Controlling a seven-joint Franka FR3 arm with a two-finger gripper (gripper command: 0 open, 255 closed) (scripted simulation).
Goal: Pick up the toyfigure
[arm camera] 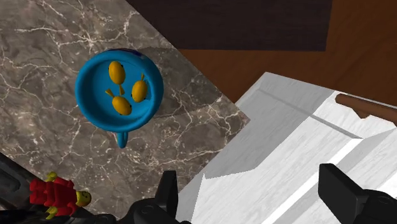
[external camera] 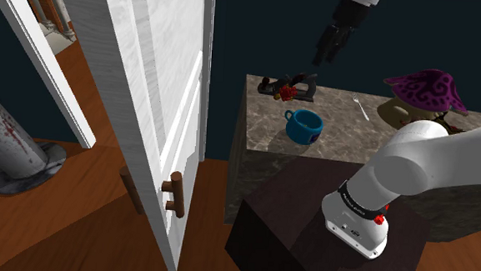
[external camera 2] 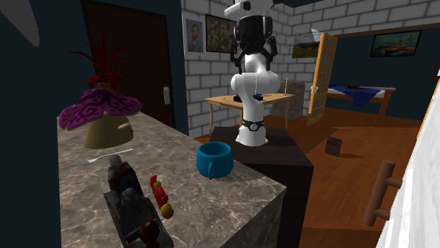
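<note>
Wrist view: toyfigure (arm camera: 56,195) red-bodied, yellow-headed, lying on counter (arm camera: 38,63).

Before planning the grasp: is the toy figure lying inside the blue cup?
No, the red toy figure lies on the marble counter, apart from the blue cup.

The grey, white-veined bench (external camera: 347,137) (external camera 2: 233,190) (arm camera: 51,76) carries a blue cup (external camera: 303,125) (external camera 2: 214,159) (arm camera: 118,89) near one edge. A small red toyfigure (external camera: 287,92) (external camera 2: 160,196) (arm camera: 56,194) lies just beside a dark blocky object (external camera: 300,85) (external camera 2: 130,208). Further in, a pale fork (external camera: 361,106) (external camera 2: 106,156) lies near a tan piece with a purple frilled cap (external camera: 424,88) (external camera 2: 99,113).
</note>
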